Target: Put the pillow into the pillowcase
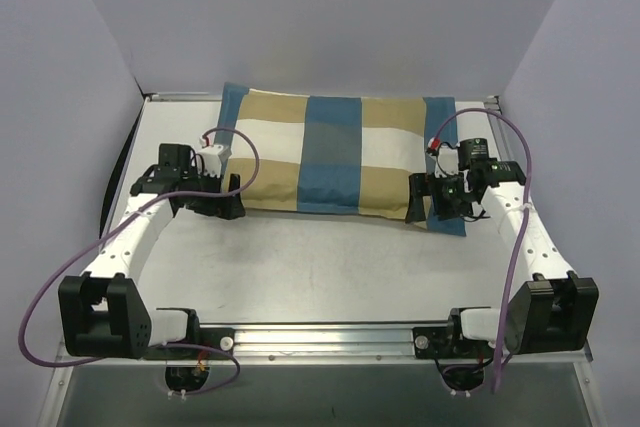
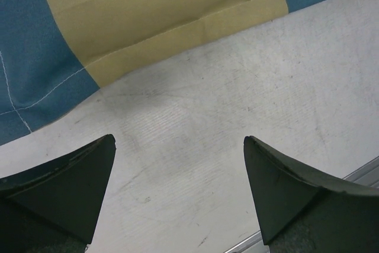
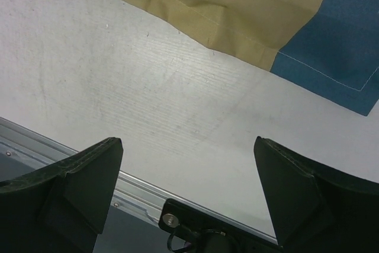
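left pincer [image 1: 436,205] covers a near corner of the pillowcase [image 1: 330,152].

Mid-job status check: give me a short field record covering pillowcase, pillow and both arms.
pillowcase: plump, lying on table, far half
pillow: none visible outside pillowcase
left arm: jaws open, empty, over bare table by pillowcase's near left corner
right arm: jaws open, empty, by pillowcase's near right corner
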{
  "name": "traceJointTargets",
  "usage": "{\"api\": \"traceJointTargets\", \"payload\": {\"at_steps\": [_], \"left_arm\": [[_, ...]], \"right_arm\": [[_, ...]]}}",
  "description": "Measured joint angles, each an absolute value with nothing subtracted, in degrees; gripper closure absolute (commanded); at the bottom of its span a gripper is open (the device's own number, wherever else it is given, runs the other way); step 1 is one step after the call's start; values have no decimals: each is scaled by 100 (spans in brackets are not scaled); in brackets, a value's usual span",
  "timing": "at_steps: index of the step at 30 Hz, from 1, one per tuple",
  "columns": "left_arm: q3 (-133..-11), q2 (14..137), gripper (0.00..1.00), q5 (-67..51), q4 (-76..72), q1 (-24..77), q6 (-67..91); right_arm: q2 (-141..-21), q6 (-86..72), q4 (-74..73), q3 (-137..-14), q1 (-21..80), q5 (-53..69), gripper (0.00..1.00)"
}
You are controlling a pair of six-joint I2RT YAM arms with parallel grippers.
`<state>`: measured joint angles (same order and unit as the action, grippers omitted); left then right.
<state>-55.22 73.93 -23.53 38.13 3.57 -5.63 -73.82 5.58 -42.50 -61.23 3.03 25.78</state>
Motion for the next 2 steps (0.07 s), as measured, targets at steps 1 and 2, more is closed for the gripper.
{"api": "traceJointTargets", "payload": {"at_steps": [1,2], "left_arm": [[-5518,7356,3,-2379,3791,357,-582],[-5513,7323,3,-2405,3774,357,-615]], "right_arm": [[-7380,556,-4237,-6117,309,2580,0],[-7373,556,-4224,-6106,309,2578,0]]}}
